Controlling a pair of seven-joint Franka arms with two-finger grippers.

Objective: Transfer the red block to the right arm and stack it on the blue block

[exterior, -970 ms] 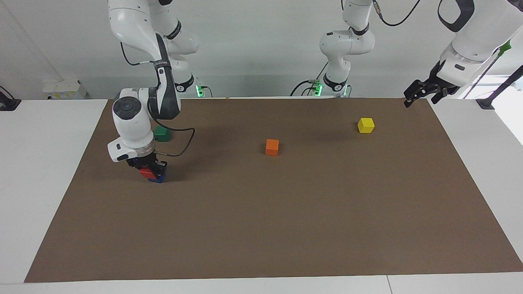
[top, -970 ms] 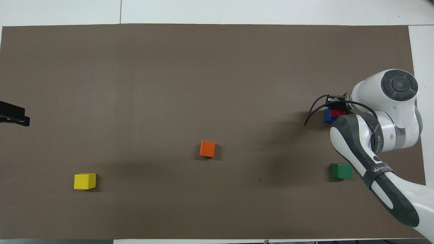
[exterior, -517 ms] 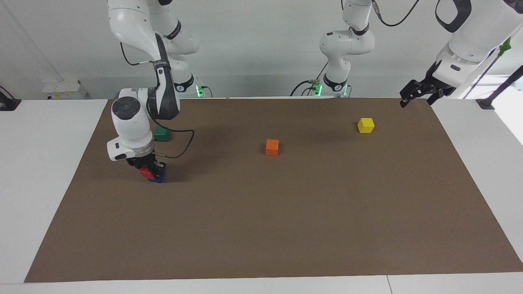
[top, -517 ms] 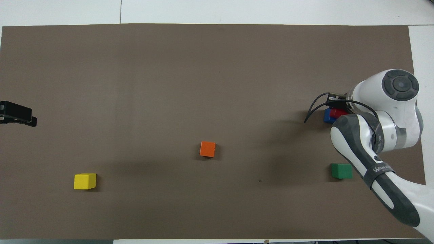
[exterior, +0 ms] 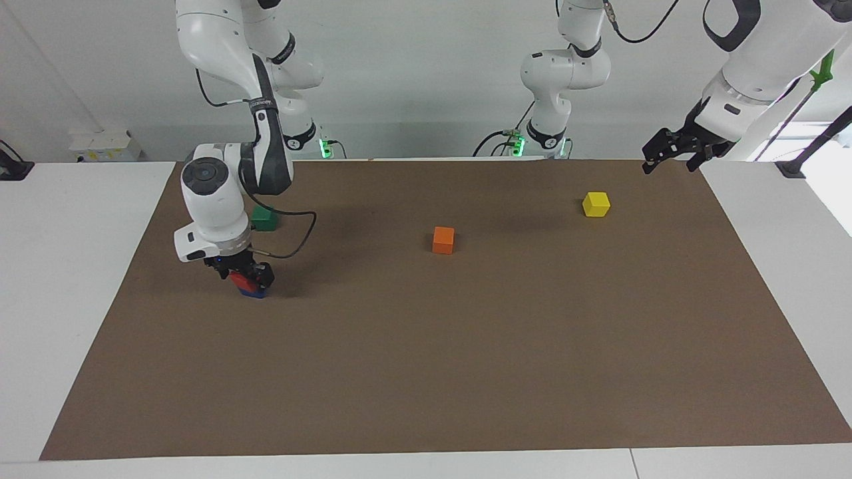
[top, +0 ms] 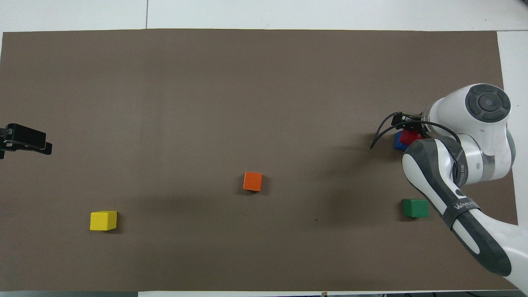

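Note:
The red block [exterior: 237,280] sits on top of the blue block [exterior: 254,291] on the brown mat, toward the right arm's end of the table. Both also show in the overhead view, the red block [top: 410,136] partly covering the blue block [top: 397,142]. My right gripper [exterior: 243,275] stands low over the stack, its jaws open on either side of the red block. My left gripper [exterior: 669,161] is open and empty, held up in the air over the mat's edge at the left arm's end; it also shows in the overhead view [top: 27,142].
A green cube [exterior: 264,218] lies nearer to the robots than the stack, beside the right arm's wrist. An orange cube [exterior: 443,240] lies mid-mat. A yellow cube [exterior: 596,204] lies toward the left arm's end. The brown mat [exterior: 466,372] covers most of the table.
The right gripper's jaws have parted around the red block and its wrist has risen slightly. The left gripper has drifted a little toward the mat's middle.

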